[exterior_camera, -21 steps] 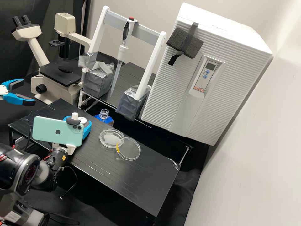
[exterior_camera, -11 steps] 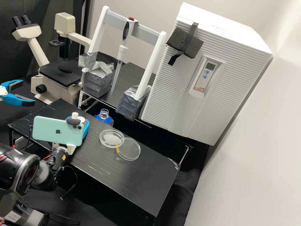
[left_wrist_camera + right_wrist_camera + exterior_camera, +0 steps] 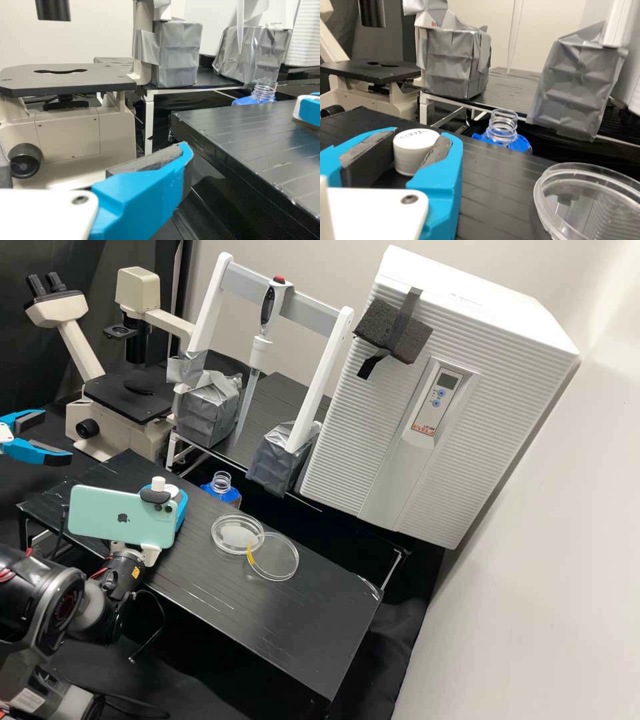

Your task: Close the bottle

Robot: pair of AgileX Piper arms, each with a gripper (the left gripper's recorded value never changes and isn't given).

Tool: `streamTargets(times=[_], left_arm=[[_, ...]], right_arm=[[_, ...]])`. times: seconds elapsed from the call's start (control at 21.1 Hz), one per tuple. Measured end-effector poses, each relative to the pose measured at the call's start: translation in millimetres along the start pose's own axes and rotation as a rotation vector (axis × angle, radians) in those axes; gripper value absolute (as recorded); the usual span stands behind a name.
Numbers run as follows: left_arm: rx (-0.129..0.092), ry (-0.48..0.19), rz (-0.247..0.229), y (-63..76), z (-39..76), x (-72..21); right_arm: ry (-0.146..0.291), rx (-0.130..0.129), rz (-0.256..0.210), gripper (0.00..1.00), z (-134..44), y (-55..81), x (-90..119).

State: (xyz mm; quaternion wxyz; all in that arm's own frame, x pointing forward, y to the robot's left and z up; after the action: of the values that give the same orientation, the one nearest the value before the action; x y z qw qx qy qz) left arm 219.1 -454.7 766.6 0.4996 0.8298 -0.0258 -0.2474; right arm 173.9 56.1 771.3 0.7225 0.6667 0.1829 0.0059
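Black tabletop (image 3: 267, 600), right gripper (image 3: 410, 147) pinching white cap (image 3: 415, 145), open bottle (image 3: 504, 125) near it, just behind the tabletop's far edge, its bottom part hidden, left gripper (image 3: 57, 435) spread wide, well apart.

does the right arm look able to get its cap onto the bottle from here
Probably yes: the right gripper holds the cap just short of the open bottle, and nothing stands between them.
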Motion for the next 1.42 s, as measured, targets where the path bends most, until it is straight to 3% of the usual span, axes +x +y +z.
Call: streamTargets(times=[0.19, 0.43, 0.66, 0.8, 1.04, 1.42], left_arm=[[0.0, 0.0, 0.0, 0.0, 0.0, 0.0], [-0.001, 0.003, 0.0, 0.0, -0.6, -0.4], [-0.015, 0.049, -0.006, -3.1, -6.4, -9.6], [-0.018, 0.095, 0.012, -0.9, -12.4, -18.3], [-0.02, 0.145, 0.033, 1.7, -18.5, -27.1], [-0.016, 0.116, 0.026, 0.7, -12.9, -24.8]], right_arm=[[0.012, -0.008, 0.031, 0.0, -2.1, 8.3, 8], [-0.022, -0.014, 0.09, 0.0, 5.4, 26.2, 30], [-0.013, -0.053, 0.134, 0.0, 6.2, 42.1, 56], [-0.005, -0.056, 0.148, 0.0, 6.0, 47.5, 67], [-0.027, -0.057, 0.156, 0.0, 13.6, 51.4, 75], [-0.062, -0.042, 0.132, 0.0, 23.4, 47.6, 82]])
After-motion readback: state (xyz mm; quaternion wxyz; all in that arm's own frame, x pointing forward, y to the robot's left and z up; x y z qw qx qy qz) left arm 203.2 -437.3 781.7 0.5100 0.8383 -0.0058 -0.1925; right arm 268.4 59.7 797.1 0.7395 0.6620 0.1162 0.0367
